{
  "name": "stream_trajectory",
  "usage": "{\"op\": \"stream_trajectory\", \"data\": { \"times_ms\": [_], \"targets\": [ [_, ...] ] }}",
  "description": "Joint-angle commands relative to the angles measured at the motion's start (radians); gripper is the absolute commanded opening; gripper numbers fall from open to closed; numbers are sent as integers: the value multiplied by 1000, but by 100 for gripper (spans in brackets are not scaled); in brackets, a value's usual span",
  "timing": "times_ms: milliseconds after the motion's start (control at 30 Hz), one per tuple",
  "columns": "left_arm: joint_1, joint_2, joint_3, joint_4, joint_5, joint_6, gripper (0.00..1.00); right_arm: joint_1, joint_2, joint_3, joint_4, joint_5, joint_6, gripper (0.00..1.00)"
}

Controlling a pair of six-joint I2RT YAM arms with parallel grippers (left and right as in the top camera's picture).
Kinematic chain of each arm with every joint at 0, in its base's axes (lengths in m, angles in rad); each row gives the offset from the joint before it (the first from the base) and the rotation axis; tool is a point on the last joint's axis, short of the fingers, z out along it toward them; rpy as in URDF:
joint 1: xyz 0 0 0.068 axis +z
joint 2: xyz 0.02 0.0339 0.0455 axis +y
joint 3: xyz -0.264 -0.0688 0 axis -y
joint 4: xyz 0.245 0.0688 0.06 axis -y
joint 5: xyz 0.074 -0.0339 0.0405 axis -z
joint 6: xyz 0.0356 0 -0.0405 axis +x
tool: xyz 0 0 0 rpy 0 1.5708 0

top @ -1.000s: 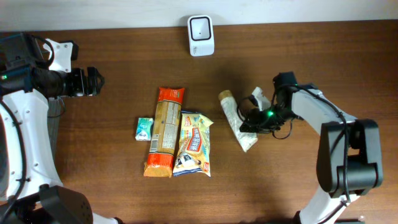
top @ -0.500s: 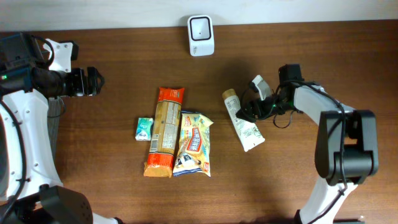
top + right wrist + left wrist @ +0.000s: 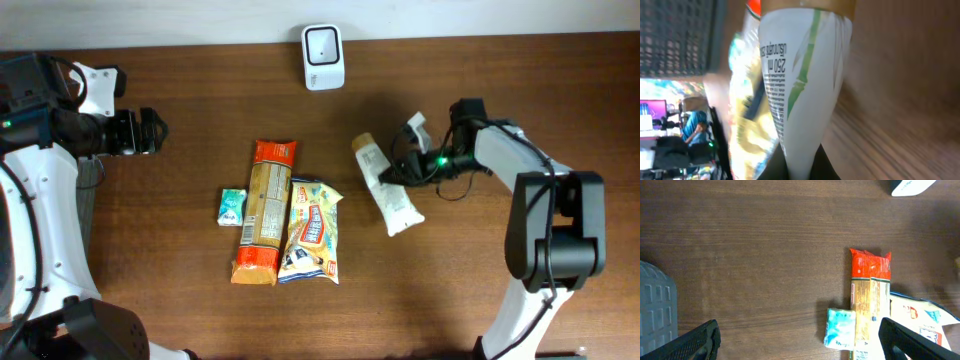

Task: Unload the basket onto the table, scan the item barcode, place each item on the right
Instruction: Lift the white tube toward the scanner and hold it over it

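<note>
Overhead camera is showing the right gripper clamping a white tube with a tan cap. The tube is lying slantwise over the brown table, right of the other groceries, with its cap pointing toward the far edge. Whether it is resting on the wood or lifted just clear, I cannot tell. Seen from the right wrist, its body is narrowing down between the dark fingers at the bottom of the frame, a green stripe and small print facing the lens.

A white barcode scanner is sitting at the far edge, well apart from the tube. At mid-table an orange biscuit packet is lying lengthwise, with a snack bag touching its right side and a small green packet just beside its left.

Far to the left, the left gripper is hanging with jaws spread wide and gripping nothing, its wrist camera looking down on bare wood and the biscuit packet.
</note>
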Motion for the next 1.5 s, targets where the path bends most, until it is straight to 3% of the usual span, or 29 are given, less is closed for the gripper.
{"op": "stream_trajectory", "data": {
  "times_ms": [0, 100, 267, 500, 600, 700, 800, 867, 933, 1033, 1167, 1300, 1467],
  "targets": [
    [1, -4, 5, -1, 14, 19, 99, -8, -156, 84, -3, -117, 100, 4],
    [1, -4, 5, -1, 14, 19, 99, -8, -289, 113, 58, -162, 249, 4],
    [1, -4, 5, -1, 14, 19, 99, -7, -342, 113, 286, -302, 487, 4],
    [1, -4, 5, -1, 14, 19, 99, 94, -341, 113, 336, -35, 507, 4],
    [1, -4, 5, -1, 14, 19, 99, 129, -341, 121, 358, -32, 509, 4],
    [1, -4, 5, -1, 14, 19, 99, 158, -341, 217, 324, 57, 519, 4],
    [1, -4, 5, -1, 14, 19, 99, 275, -337, 403, 221, 598, 405, 4],
    [1, -4, 5, -1, 14, 19, 99, 392, -321, 422, 283, 1056, 280, 4],
    [1, -4, 5, -1, 14, 19, 99, 473, -241, 422, 399, 1328, 67, 4],
    [1, -4, 5, -1, 14, 19, 99, 522, -72, 422, 618, 1489, -318, 4],
    [1, -4, 5, -1, 14, 19, 99, 526, 168, 422, 1065, 1630, -690, 4],
    [1, -4, 5, -1, 14, 19, 99, 520, 311, 422, 1371, 1603, -750, 4],
    [1, -4, 5, -1, 14, 19, 99, 479, 378, 422, 1350, 1561, -750, 4]
  ]
}}
